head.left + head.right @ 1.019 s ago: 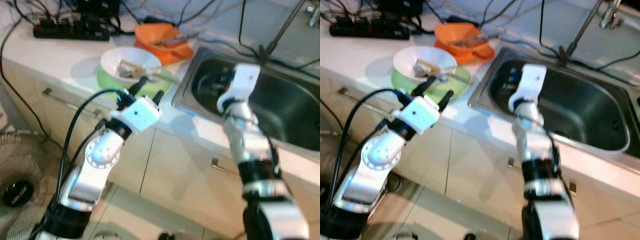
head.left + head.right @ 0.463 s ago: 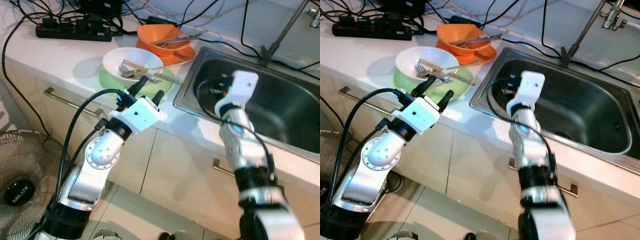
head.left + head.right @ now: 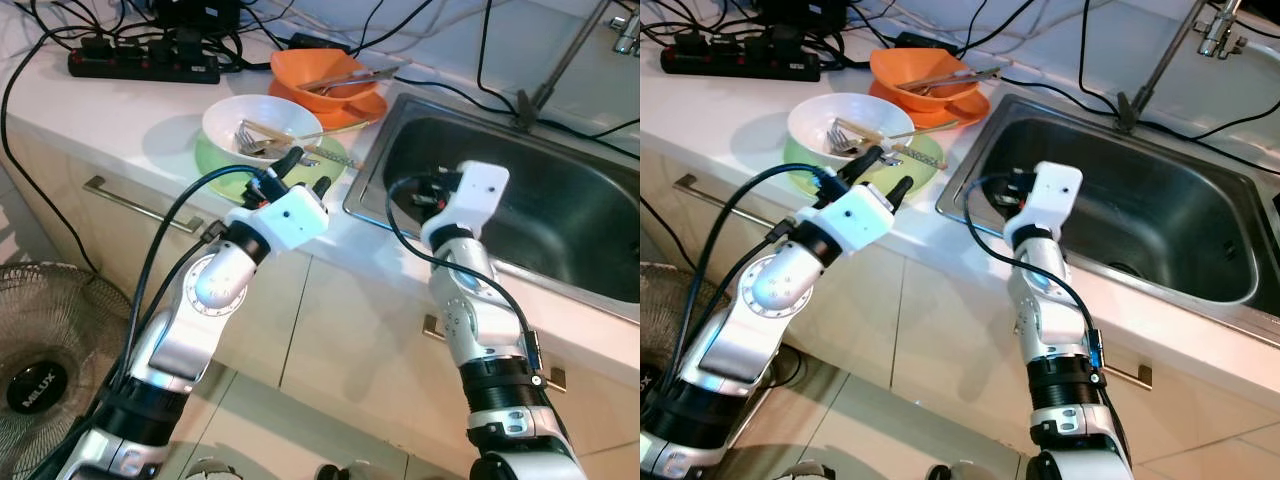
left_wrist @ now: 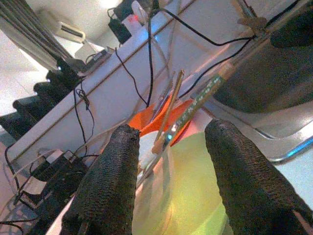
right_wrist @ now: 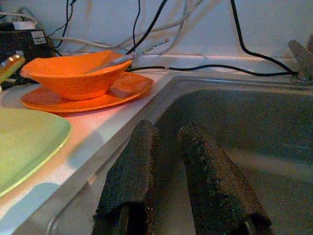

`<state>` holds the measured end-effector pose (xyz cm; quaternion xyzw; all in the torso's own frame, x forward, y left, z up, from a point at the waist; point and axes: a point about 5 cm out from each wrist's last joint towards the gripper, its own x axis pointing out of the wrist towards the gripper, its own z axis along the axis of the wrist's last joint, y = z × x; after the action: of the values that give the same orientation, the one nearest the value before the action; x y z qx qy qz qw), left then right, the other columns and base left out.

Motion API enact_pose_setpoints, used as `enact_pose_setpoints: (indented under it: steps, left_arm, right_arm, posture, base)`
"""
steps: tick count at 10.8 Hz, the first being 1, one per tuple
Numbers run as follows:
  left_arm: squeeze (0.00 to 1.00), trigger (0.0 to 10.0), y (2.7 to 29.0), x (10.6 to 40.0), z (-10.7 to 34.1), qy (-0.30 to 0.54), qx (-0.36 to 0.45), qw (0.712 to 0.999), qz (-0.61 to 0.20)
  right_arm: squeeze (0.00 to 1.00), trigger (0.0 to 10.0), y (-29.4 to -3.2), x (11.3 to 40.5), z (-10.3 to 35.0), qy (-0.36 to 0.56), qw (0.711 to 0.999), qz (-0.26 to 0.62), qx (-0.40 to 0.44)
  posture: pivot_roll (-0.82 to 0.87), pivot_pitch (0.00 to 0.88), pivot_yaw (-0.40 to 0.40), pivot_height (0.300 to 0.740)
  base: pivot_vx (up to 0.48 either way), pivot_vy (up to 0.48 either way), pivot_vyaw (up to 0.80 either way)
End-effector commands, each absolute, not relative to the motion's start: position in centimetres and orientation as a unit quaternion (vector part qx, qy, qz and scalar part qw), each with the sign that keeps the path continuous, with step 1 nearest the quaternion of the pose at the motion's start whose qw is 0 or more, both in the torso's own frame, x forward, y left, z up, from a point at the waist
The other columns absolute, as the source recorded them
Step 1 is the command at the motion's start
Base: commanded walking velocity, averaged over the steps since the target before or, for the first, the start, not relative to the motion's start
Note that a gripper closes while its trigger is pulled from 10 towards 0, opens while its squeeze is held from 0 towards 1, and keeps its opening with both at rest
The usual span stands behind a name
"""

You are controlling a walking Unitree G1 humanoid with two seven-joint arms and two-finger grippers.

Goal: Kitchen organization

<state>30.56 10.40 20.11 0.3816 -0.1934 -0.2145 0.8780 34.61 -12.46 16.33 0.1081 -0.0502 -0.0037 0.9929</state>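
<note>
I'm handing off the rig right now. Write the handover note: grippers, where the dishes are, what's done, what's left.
Left gripper: open, empty, at the counter edge, pointing at the white bowl.
Right gripper: fingers nearly closed, empty, above the sink near its left side.
Dishes: white bowl holds forks and chopsticks and sits on a green plate. Behind it, an orange bowl with utensils sits on an orange plate, beside the sink.
Done: nothing picked up; all dishes sit on the counter.
Left: grasp and sort the bowls, plates and utensils. Mind the cables and power strip at the back.
</note>
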Motion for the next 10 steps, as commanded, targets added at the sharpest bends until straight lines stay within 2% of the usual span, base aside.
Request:
enact_pose_setpoints:
  steps: [1, 10]
  left_arm:
    - [0.0, 10.0, 9.8, 30.7, 20.0, -0.191, 0.394, 0.869, -0.23]
    - [0.0, 10.0, 9.1, 33.4, 20.7, -0.185, 0.42, 0.862, -0.215]
  right_arm:
    - [0.0, 10.0, -12.9, 34.4, 16.2, -0.046, 0.993, -0.012, 0.11]
    - [0.0, 10.0, -12.6, 33.9, 16.0, -0.04, 0.993, -0.014, 0.115]
  posture:
    - [0.02, 0.033, -0.154, 0.74]
    - [0.01, 0.035, -0.148, 0.74]
  base:
    - [0.0, 0.0, 0.0]
    - [0.0, 0.0, 0.0]
